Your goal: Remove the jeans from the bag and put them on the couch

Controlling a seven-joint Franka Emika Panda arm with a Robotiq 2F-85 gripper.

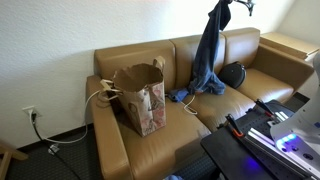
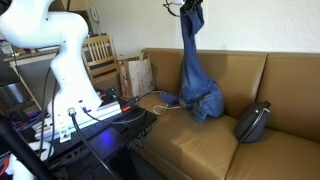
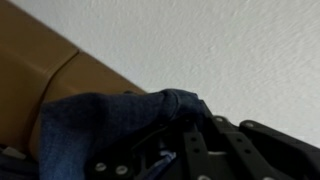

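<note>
My gripper (image 1: 221,8) is high above the couch's back and is shut on the jeans (image 1: 207,60), which hang down long and dark blue, their lower end resting on the middle seat. In an exterior view the gripper (image 2: 189,6) holds the jeans (image 2: 196,70) near the top edge. In the wrist view the denim (image 3: 100,125) bunches at the gripper (image 3: 175,150). The brown paper bag (image 1: 140,95) with rope handles stands on a seat of the tan couch (image 1: 240,85), apart from the jeans. The bag (image 2: 137,75) and the couch (image 2: 200,145) show in both exterior views.
A small black rounded case (image 1: 232,74) lies on the seat beside the jeans' hem and shows in an exterior view (image 2: 253,122) too. A black equipment table with cables (image 1: 262,135) stands in front of the couch. A wooden chair (image 2: 99,55) stands near the bag.
</note>
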